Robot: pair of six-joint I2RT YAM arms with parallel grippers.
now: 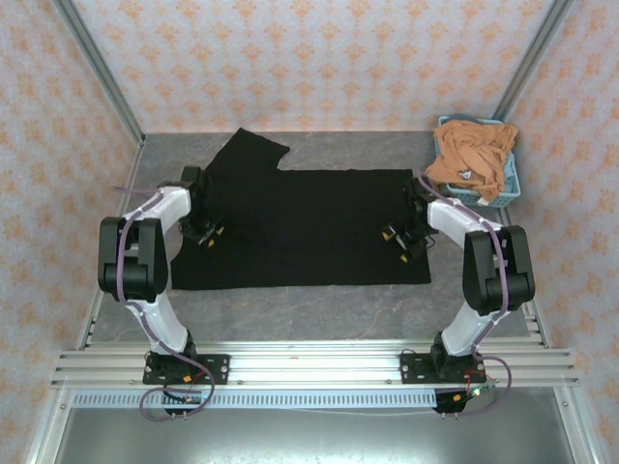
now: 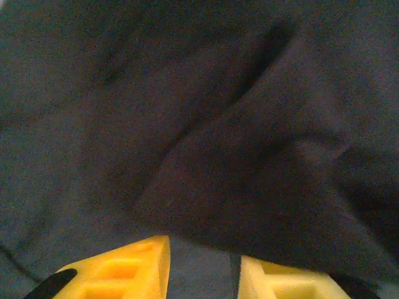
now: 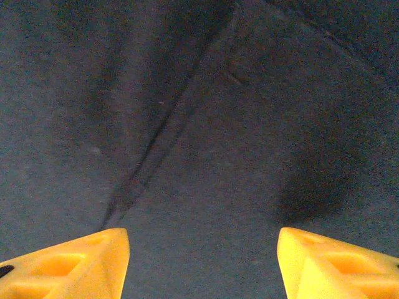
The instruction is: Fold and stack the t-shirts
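Clearly little is done: the black cloth t-shirt (image 1: 309,227) lies spread flat, one sleeve folded in, on the grey bench (image 1: 309,309) beside the light blue plastic basket (image 1: 511,186), and the crumpled orange-tan cloth t-shirt (image 1: 469,155) sits heaped in that basket, so most folding and all stacking seems left. On the shirt's side far from the basket the left pincer (image 2: 202,252) is narrowed, apparently nipping a raised ridge of black cloth; nearest the basket the right pincer (image 3: 202,240) is partly open, holding nothing.
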